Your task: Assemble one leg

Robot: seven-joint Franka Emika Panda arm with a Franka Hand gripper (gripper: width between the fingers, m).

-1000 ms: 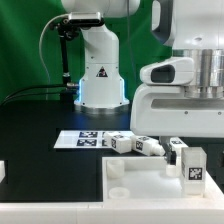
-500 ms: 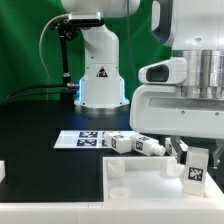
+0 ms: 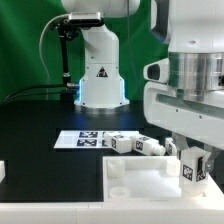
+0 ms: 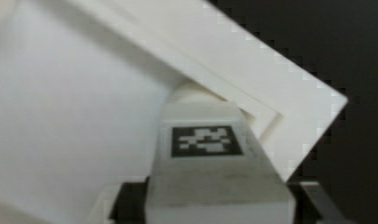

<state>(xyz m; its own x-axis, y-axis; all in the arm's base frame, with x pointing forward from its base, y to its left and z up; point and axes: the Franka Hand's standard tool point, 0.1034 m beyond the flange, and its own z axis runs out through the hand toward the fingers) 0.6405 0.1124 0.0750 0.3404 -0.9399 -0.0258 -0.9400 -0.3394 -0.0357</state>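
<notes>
My gripper (image 3: 192, 168) is shut on a leg (image 3: 190, 166), a small white square-sided stub with a black-and-white tag, at the exterior view's right. It holds the leg upright over the near right corner of the large white panel (image 3: 140, 182). In the wrist view the leg (image 4: 207, 160) sits between the dark fingers (image 4: 127, 200), with the panel's corner (image 4: 257, 90) right behind it. Whether the leg touches the panel cannot be told. Other legs (image 3: 132, 144) lie in a cluster behind the panel.
The marker board (image 3: 88, 138) lies flat on the black table behind the panel. The white robot base (image 3: 100, 75) stands at the back. A small white part (image 3: 3, 171) sits at the exterior view's left edge. A raised round socket (image 3: 117, 170) marks the panel's near left corner.
The gripper has stayed in place and closed on the leg, and the wrist has turned; the leg still sits over the panel's corner.
</notes>
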